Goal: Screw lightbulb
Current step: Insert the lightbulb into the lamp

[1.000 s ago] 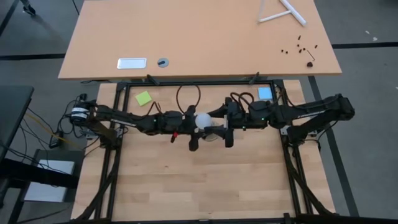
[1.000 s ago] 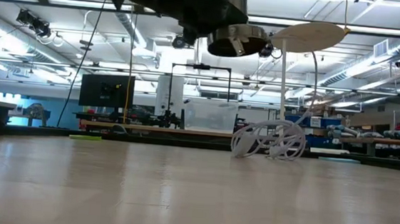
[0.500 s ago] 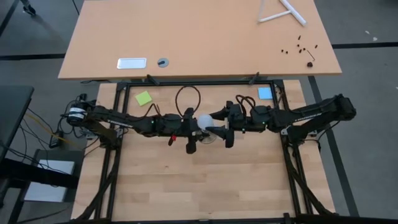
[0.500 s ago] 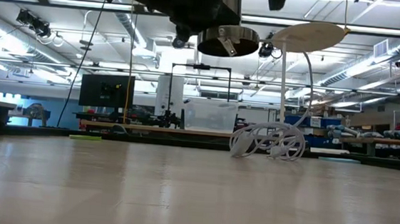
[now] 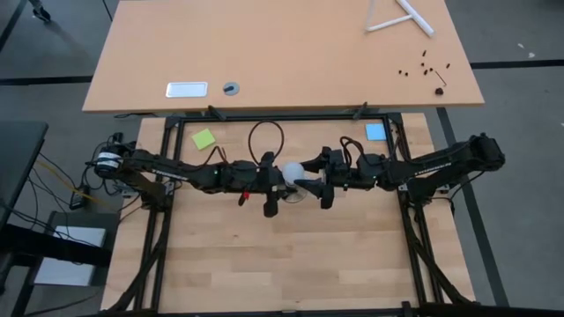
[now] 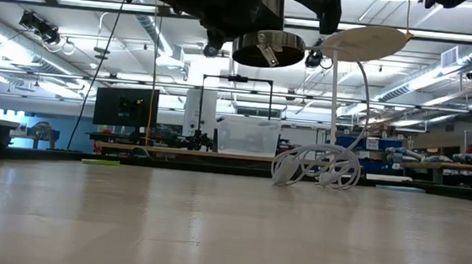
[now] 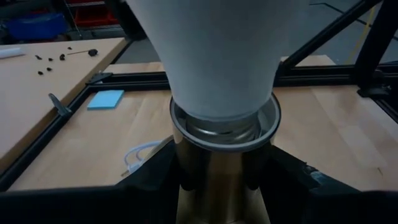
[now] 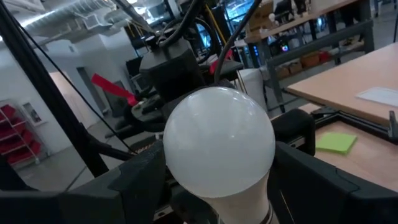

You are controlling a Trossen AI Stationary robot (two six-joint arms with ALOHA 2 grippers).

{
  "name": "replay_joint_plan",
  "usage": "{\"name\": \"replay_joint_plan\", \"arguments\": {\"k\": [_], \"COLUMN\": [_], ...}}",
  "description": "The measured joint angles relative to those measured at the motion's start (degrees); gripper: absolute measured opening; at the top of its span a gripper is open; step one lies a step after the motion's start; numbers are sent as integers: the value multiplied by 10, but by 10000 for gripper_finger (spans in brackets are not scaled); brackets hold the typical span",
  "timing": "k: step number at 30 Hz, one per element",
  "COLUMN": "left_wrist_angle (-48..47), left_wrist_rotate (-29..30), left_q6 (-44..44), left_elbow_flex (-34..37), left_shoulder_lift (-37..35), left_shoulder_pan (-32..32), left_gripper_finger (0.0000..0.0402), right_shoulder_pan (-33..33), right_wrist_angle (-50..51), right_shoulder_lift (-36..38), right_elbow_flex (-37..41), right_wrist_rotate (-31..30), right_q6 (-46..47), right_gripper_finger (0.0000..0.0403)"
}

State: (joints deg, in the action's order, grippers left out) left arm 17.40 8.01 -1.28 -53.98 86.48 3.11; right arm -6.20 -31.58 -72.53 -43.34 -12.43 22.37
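Note:
The white frosted lightbulb (image 5: pixel 291 170) stands upright above mid-table, its neck (image 7: pixel 217 93) down in the rim of the round metallic socket (image 7: pixel 224 134). The low view shows the socket (image 6: pixel 265 48) well above the table. My left gripper (image 5: pixel 280 185) comes from the table's left and is shut on the socket under the bulb. My right gripper (image 5: pixel 307 176) comes level from the right and is shut on the bulb (image 8: pixel 217 143). The bulb's screw end is only partly hidden inside the socket. My left gripper pinches the socket's metal body (image 7: pixel 217 180) below its rim between its two fingers, coming from the table's left and slanting slightly down. The socket is lifted clear of the table, opening up. My right gripper pinches the bulb's lower globe (image 8: pixel 177 177), one finger (image 8: pixel 124 186) on each side, coming level from the table's right. The bulb stands upright with its neck in the socket.
A coiled white cord (image 6: pixel 318 165) lies on the table toward the far side. A green note (image 5: pixel 204 138) and a blue note (image 5: pixel 375 131) lie near the far edge inside the black frame (image 5: pixel 282 117). A desk (image 5: pixel 282 53) stands beyond.
My right hand has sunk and tipped toward level while its fingers stayed at the bulb. The socket, in the low view, has shifted a little sideways and now hangs more level. Neither gripper's finger gap has changed.

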Motion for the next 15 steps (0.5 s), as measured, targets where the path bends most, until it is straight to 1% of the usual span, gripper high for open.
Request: {"name": "replay_joint_plan", "arguments": {"k": [12, 15], "left_wrist_angle": [1, 3], "left_wrist_rotate": [0, 0], "left_q6": [3, 4], "left_elbow_flex": [0, 0], "left_shoulder_lift": [0, 0], "left_shoulder_pan": [0, 0], "left_gripper_finger": [168, 168], "right_shoulder_pan": [0, 0], "right_wrist_angle": [-1, 21], "right_shoulder_lift": [-4, -4], "right_elbow_flex": [-1, -13], "right_wrist_rotate": [-9, -9], "right_q6": [-10, -16], "right_gripper_finger": [289, 289]}}
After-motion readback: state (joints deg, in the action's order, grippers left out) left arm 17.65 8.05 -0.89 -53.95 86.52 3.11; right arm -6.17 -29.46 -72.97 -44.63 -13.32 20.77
